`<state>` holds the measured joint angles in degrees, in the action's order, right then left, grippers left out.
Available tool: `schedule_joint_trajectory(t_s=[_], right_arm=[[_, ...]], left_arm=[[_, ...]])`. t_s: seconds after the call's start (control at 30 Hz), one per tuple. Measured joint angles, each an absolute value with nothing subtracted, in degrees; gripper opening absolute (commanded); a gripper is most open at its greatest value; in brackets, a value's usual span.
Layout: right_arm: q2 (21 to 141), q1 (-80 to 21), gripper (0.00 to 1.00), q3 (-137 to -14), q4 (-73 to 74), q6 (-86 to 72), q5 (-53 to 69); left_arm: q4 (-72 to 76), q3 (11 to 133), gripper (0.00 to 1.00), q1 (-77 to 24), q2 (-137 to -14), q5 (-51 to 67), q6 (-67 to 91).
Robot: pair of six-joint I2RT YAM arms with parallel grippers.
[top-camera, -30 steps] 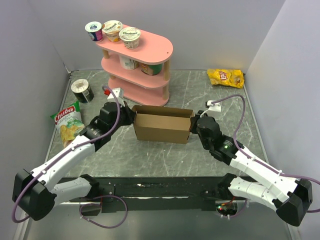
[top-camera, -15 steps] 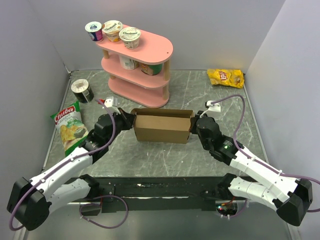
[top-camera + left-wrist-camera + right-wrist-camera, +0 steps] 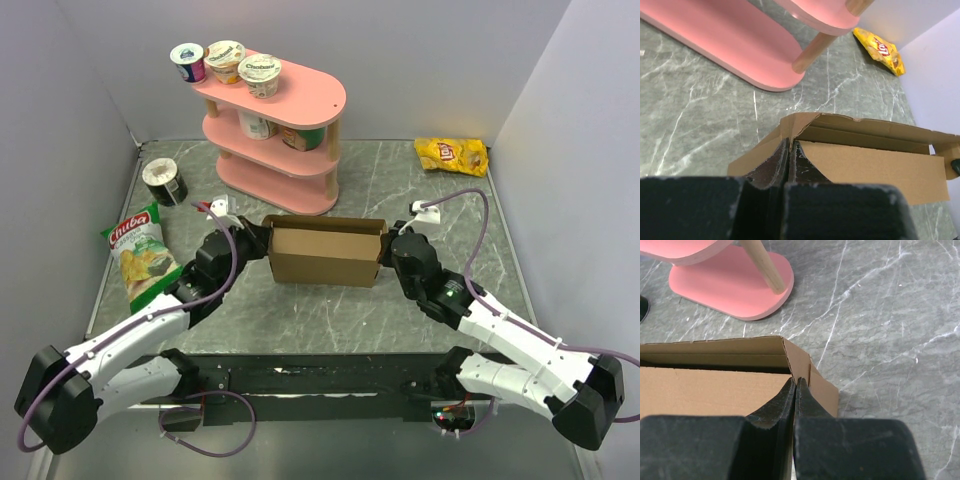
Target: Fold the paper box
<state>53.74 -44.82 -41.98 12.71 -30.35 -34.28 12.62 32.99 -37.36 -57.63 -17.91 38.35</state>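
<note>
The plain brown cardboard paper box [image 3: 325,255] is set just before the pink tiered shelf [image 3: 285,130]. The clenched jaws of the left gripper [image 3: 252,240] and right gripper [image 3: 388,245] are pressed to its ends. Equal inward pressure is advised, so the walls are squared.

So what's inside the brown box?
Only bare cardboard and shadow show inside the paper box. Its near wall covers the floor, so anything lying low there cannot be seen.
</note>
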Motion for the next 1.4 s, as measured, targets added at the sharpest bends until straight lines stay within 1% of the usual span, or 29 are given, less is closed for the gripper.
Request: schedule_joint_trajectory(t_s=[0.17,0.33,0.37,0.43,0.5,0.57,0.6,0.63,0.67,0.73,0.77,0.87,0.93,1.0,1.07,1.1,1.27,1.4], right_arm=[[53.7,-45.0,0.00,-41.9,12.6,-30.3,-34.5],[52.8,-45.1,0.00,-41.5,12.6,-30.1,-34.1],[52.5,-45.1,0.02,-41.3,12.6,-30.0,-34.0],[51.9,-45.1,0.12,-41.1,12.8,-29.9,-33.5],[51.6,-45.1,0.25,-41.1,13.2,-29.6,-33.1],[51.1,-45.2,0.34,-41.1,15.3,-29.6,-31.7],[50.7,-45.4,0.45,-40.8,16.1,-29.7,-31.7],[50.5,-45.4,0.50,-41.0,16.4,-29.6,-31.6],[50.2,-45.4,0.61,-41.0,17.2,-29.7,-31.4],[49.4,-45.5,0.68,-41.1,19.1,-29.7,-30.8],[49.0,-45.6,0.76,-41.2,20.4,-29.8,-30.6],[48.1,-45.8,0.84,-42.3,24.7,-29.2,-30.5],[47.4,-45.8,0.83,-43.4,28.1,-28.3,-30.5],[46.4,-45.8,0.80,-44.5,30.9,-27.1,-30.4],[45.7,-45.5,0.74,-46.1,32.9,-26.0,-29.7],[45.7,-45.0,0.73,-47.7,34.2,-25.3,-28.8],[48.1,-41.5,0.63,-54.3,35.6,-22.3,-24.3],[50.1,-37.3,0.58,-55.4,35.6,-19.7,-19.3]], left_arm=[[9.5,34.2,0.01,-38.1,-57.6,-20.3,41.2],[10.4,33.2,0.01,-38.3,-56.8,-20.2,41.3],[10.8,32.9,0.01,-38.3,-56.6,-19.9,41.1],[11.1,32.7,0.01,-38.4,-56.5,-19.8,40.3],[11.0,32.8,0.01,-38.5,-56.5,-19.9,39.4],[10.7,33.1,0.01,-38.6,-56.6,-19.8,38.2],[10.5,33.3,0.01,-38.7,-56.7,-19.9,37.8],[10.3,33.5,0.01,-38.7,-56.9,-19.9,37.3],[10.0,33.9,0.01,-38.8,-57.1,-19.9,36.9],[9.3,34.6,0.01,-38.9,-57.6,-20.1,36.4],[8.9,35.0,0.01,-38.9,-58.0,-20.2,36.2],[8.2,35.9,0.01,-39.0,-58.7,-20.5,35.6],[7.9,36.2,0.01,-39.1,-58.8,-20.7,35.3],[7.4,36.4,0.01,-39.2,-58.8,-20.9,35.1],[7.0,36.6,0.01,-39.2,-58.8,-20.9,35.1],[6.8,36.7,0.01,-39.2,-58.8,-20.9,35.0],[6.6,36.8,0.01,-39.3,-58.8,-20.9,34.9],[6.6,36.8,0.01,-39.3,-58.7,-20.9,34.9]])
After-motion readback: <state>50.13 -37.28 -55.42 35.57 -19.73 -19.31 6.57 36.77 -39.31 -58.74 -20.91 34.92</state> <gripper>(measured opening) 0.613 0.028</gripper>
